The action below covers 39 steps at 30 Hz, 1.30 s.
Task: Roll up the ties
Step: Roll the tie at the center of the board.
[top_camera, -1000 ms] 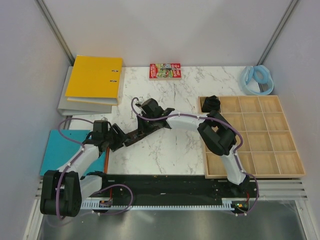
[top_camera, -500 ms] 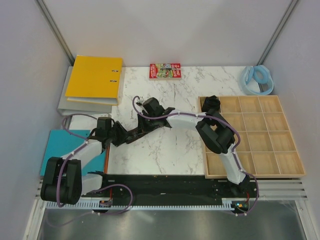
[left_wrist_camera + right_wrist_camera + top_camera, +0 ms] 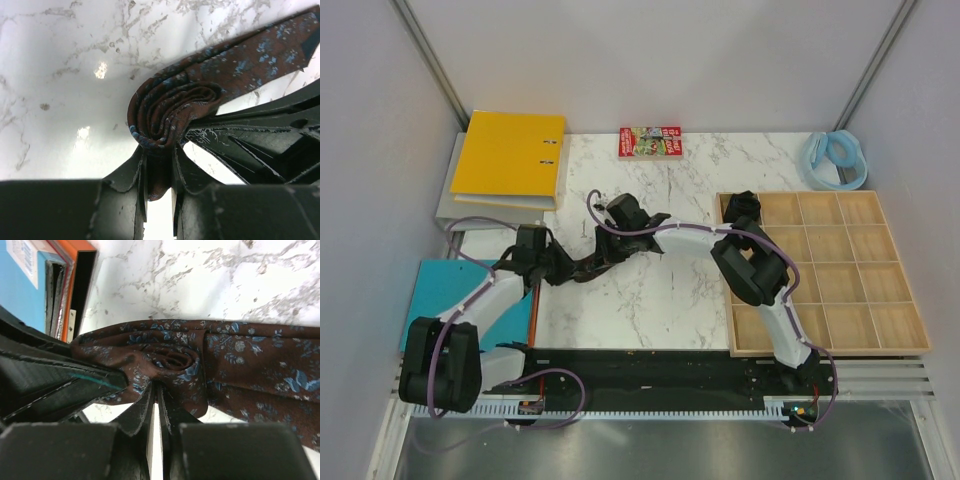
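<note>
From above, the tie (image 3: 582, 269) was seen near the left side of the marble table (image 3: 660, 300), held between the left gripper (image 3: 563, 270) and the right gripper (image 3: 594, 263), which met tip to tip. A rolled tie (image 3: 744, 206) lay in the back-left compartment of the wooden tray (image 3: 825, 350). In the left wrist view, a coil (image 3: 170, 112) of several turns was shown over the marble. The left gripper's jaws were clamped on a fold of fabric at its underside, and the free tail ran off to the upper right. In the right wrist view, the right gripper's jaws were pinched almost together on the fabric beneath the coil's centre, and the unrolled length stretched to the right. It was judged that the winding would be done best with the tail kept taut and flat, the turns stacked edge to edge so that no cone was formed, and one clamp never loosened until the other was secure.
</note>
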### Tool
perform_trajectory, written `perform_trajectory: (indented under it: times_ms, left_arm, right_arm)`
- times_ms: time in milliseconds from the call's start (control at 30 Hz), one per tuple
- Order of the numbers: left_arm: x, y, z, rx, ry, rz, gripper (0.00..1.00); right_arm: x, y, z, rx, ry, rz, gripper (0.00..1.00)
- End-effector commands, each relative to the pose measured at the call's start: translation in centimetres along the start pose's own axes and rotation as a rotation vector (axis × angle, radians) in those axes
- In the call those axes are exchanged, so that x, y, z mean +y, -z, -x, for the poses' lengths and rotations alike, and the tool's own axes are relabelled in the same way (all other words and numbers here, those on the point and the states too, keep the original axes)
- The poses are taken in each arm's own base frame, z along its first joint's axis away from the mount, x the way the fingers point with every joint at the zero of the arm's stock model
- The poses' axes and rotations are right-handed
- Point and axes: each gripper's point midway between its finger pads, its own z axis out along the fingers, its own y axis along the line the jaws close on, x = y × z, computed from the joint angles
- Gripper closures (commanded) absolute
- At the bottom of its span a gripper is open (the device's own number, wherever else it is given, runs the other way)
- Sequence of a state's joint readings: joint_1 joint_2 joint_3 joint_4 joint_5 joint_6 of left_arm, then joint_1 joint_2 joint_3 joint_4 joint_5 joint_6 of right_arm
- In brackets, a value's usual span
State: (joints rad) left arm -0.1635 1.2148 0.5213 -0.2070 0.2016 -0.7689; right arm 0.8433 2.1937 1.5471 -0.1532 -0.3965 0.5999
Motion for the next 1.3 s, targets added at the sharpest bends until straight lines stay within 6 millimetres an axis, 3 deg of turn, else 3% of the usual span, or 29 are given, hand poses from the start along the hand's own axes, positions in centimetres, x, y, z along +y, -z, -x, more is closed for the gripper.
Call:
perform_trajectory:
  times_ms: [0,167,333,733,967,1100,1267]
  left_arm:
    - [-0.8,2.7,-0.4,0.046,-0.022,0.011,0.85]
    - [-1.4,5.0,-0.8,0.046,-0.023,-0.005,0.85]
    - [-1.1,6.2,-2.2,0.075,0.009,-0.008,0.85]
    - [-0.9,7.8,-2.6,0.064,0.037,0.0,0.84]
    - [-0.5,8.2,-2.6,0.055,0.041,0.027,0.83]
    - [0.0,8.0,-2.6,0.057,0.051,0.055,0.82]
    - [0.4,7.7,-2.6,0.062,0.059,0.077,0.82]
  right_arm:
    - [1.4,2.5,2.4,-0.054,-0.013,-0.017,0.86]
    - [3.4,4.5,3.6,-0.09,-0.018,0.012,0.85]
    - [4.4,4.9,3.2,-0.09,-0.018,0.02,0.85]
    - [6.1,2.5,-1.1,-0.029,0.004,0.003,0.86]
    - [5.4,1.8,-2.1,-0.019,-0.003,-0.023,0.86]
    - [5.3,2.9,-1.5,-0.066,-0.002,-0.046,0.87]
    - [6.2,5.9,0.7,-0.159,0.009,-0.053,0.85]
